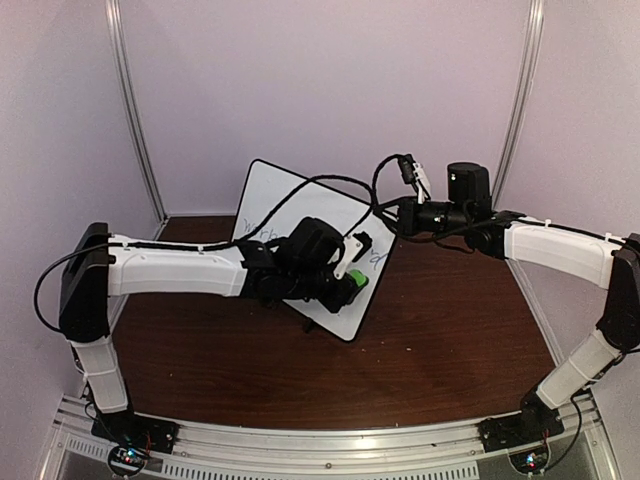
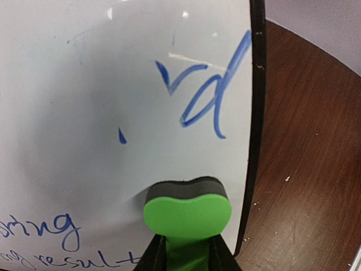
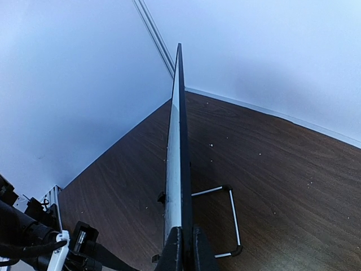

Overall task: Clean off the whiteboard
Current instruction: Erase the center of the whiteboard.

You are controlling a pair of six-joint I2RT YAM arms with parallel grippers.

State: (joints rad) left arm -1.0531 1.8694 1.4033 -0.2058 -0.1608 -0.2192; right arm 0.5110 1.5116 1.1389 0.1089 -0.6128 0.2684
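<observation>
The whiteboard (image 1: 275,195) stands tilted on the brown table, with blue handwriting across its face. In the left wrist view, blue letters (image 2: 197,93) show on the whiteboard (image 2: 84,113) near its black right frame, and more words (image 2: 45,231) at the lower left. My left gripper (image 2: 187,251) is shut on a green eraser (image 2: 187,213), whose dark felt side presses the board below the letters. From above, that left gripper (image 1: 350,285) and the eraser (image 1: 356,281) sit at the board's lower right. My right gripper (image 3: 186,248) is shut on the whiteboard's edge (image 3: 179,141); it appears as the right gripper (image 1: 385,215) at the board's right corner.
A wire stand (image 3: 231,214) juts from the board's back onto the table (image 3: 282,169). White enclosure walls (image 1: 330,90) ring the table on the far and side edges. Black cables (image 1: 330,182) loop over the board's top.
</observation>
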